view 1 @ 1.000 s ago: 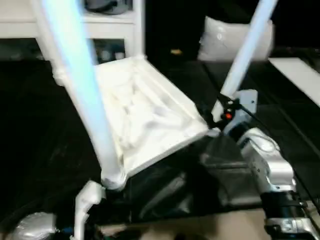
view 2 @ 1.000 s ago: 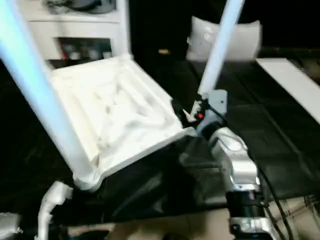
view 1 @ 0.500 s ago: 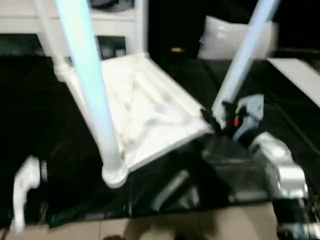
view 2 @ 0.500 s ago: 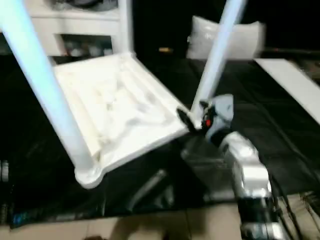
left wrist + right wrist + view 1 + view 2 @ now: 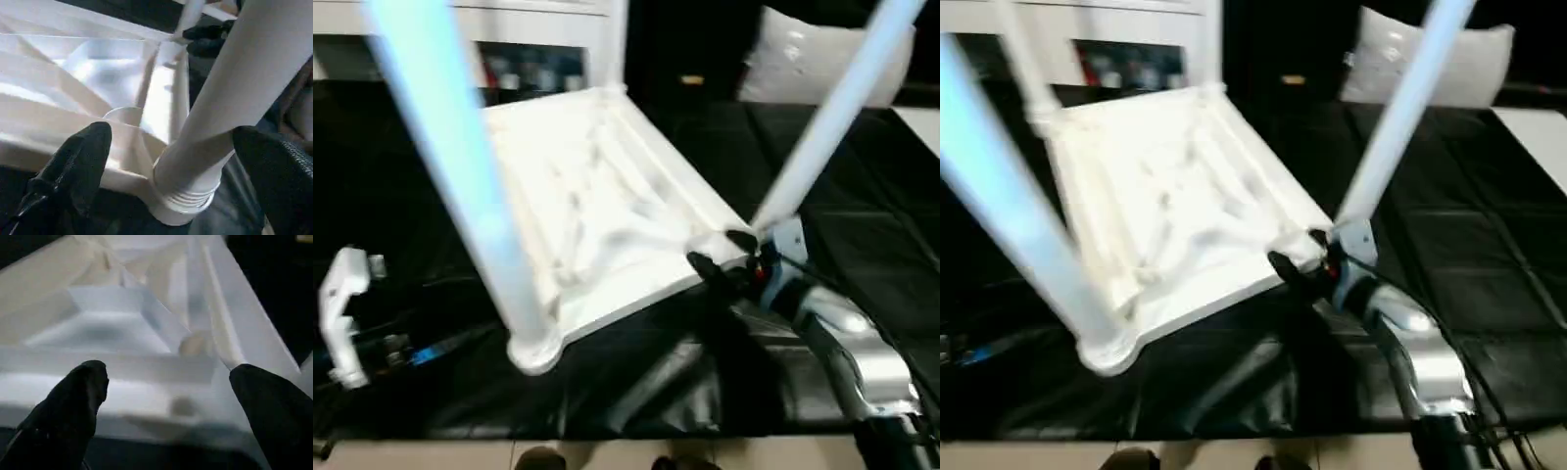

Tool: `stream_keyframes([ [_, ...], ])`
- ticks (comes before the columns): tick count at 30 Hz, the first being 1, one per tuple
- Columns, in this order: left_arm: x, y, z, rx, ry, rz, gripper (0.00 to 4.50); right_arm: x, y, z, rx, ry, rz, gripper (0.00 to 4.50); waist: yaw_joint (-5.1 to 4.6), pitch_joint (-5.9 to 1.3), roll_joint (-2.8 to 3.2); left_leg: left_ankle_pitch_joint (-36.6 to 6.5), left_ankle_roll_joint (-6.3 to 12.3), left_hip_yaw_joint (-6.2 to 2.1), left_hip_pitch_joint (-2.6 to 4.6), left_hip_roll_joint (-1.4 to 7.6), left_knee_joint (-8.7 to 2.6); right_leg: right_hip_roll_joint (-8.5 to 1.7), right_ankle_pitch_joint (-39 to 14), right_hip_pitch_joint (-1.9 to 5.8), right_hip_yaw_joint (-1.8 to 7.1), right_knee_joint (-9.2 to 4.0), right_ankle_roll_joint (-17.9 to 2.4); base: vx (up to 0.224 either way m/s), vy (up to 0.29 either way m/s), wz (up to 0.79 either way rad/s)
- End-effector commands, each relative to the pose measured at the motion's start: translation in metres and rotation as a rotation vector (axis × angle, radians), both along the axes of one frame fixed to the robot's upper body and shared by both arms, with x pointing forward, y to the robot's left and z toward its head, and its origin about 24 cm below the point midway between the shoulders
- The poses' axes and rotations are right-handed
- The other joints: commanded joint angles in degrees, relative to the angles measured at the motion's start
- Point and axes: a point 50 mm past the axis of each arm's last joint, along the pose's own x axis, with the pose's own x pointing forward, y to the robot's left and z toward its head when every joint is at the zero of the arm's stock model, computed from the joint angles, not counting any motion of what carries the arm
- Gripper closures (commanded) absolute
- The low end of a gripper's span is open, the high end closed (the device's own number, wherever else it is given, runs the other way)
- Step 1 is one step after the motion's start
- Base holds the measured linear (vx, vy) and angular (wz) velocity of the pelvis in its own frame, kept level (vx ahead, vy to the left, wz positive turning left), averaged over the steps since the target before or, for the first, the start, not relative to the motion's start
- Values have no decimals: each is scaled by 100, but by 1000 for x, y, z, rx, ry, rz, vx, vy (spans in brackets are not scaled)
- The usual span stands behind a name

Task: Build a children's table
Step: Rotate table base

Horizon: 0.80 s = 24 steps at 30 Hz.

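Observation:
The children's table lies upside down: its white ribbed tabletop [image 5: 597, 196] is tilted on the black mat. A white leg [image 5: 460, 186] stands in the near-left corner socket [image 5: 533, 352]. Another leg [image 5: 832, 117] rises from the near-right corner, and a third [image 5: 1023, 69] from the back-left corner. My right gripper [image 5: 722, 253] is open at the tabletop's near-right corner, its black fingers [image 5: 93, 382] either side of the rim; contact is unclear. My left gripper [image 5: 173, 142] is open, with the near-left leg's base [image 5: 195, 181] ahead between its fingers. Its white wrist part [image 5: 347, 313] hangs left of that socket.
A black mat [image 5: 862, 215] covers the floor, with pale floor [image 5: 607, 455] along the near edge. A white shelf unit [image 5: 509, 29] stands behind the tabletop. A pale cushion [image 5: 822, 54] lies at the back right, beside a white board [image 5: 1538, 127].
The camera has shifted. My left arm has drawn away to the left of the near-left leg's socket. My right gripper has closed in on the tabletop's near-right corner.

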Motion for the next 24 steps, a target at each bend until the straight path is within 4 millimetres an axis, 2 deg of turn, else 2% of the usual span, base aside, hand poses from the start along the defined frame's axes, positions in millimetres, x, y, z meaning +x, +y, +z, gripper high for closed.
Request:
stream_keyframes([
  [1, -1, -13, 2, -38, 4, -53, 9, -4, -2, 2, -6, 16, 21, 0, 2, -442, 142, -373, 226, 39, -24, 51, -287, -321, 431, 382, 320, -358, -1214, 0, 0, 0],
  [2, 0, -20, 2, -57, 5, -73, 9, -9, -4, 3, -20, 29, 54, 0, 0, -436, 140, -471, 223, 47, -32, 56, -291, -329, 290, 382, 316, -372, -1240, 0, 0, 0],
  [3, 0, -28, 3, -82, 5, -99, 9, -15, -8, 2, -45, 52, 80, 0, -2, -425, 114, -571, 230, 52, -37, 66, -290, -338, 94, 391, 321, -395, -1213, 0, 0, 0],
  [7, 4, -44, 3, -122, 1, -139, 9, -23, -16, -2, -102, 99, 85, 0, 18, -398, 114, -690, 195, 51, -34, 68, -289, -354, -559, 382, 322, -457, -1069, 0, 0, 0],
  [9, 5, -53, 1, -141, 4, -168, 9, -26, -16, -5, -125, 125, 83, 0, 18, -381, 88, -868, 154, 51, -28, 61, -295, -368, -1147, 375, 322, -513, -919, 0, 0, 0],
  [10, 5, -53, 1, -141, 4, -168, 9, -26, -16, -5, -125, 125, 83, 0, 16, -381, 81, -875, 143, 46, -35, 57, -296, -373, -1268, 383, 323, -522, -869, 0, 0, 0],
  [11, 4, -63, 0, -158, 9, -199, 9, -27, -18, -9, -156, 150, 63, 0, 10, -397, 85, -823, 118, 39, -30, 61, -290, -367, -1383, 374, 323, -529, -779, 0, 0, 0],
  [14, 9, -81, 0, -192, -13, -221, 9, -20, -22, -16, -203, 145, -34, 0, 6, -437, 72, -726, 82, 44, -19, 64, -278, -358, -1276, 356, 317, -514, -801, 0, 0, 0],
  [15, 11, -87, 1, -204, -21, -229, 9, -16, -22, -17, -220, 133, -63, 0, 11, -446, 105, -748, 60, 46, -11, 61, -269, -359, -1225, 344, 315, -506, -842, 0, 0, 0],
  [17, 15, -102, 2, -232, -26, -263, 9, -5, -21, -21, -250, 108, -120, 0, 8, -470, 78, -758, 13, 51, -8, 63, -260, -358, -1203, 342, 308, -491, -852, 0, 0, 0],
  [19, 15, -108, 2, -240, -25, -283, 9, -1, -20, -23, -255, 100, -137, 0, 15, -478, 89, -739, -26, 53, -18, 52, -248, -368, -1166, 347, 309, -479, -862, 0, 0, 0],
  [21, 17, -120, 3, -248, -24, -318, 9, 7, -14, -27, -250, 95, -154, 0, 15, -503, 56, -611, -12, 53, -44, 42, -234, -359, -936, 378, 314, -445, -807, 0, 0, 0],
  [22, 17, -128, 4, -266, -19, -350, 9, 11, -9, -29, -241, 98, -151, 0, 13, -513, 81, -592, -14, 52, -37, 43, -228, -357, -869, 369, 313, -431, -826, 0, 0, 0],
  [24, 16, -142, 8, -313, -10, -407, 9, 16, -1, -32, -233, 104, -141, 0, 3, -531, 72, -545, -36, 53, -50, 36, -220, -350, -703, 383, 307, -417, -864, 0, 0, 0],
])
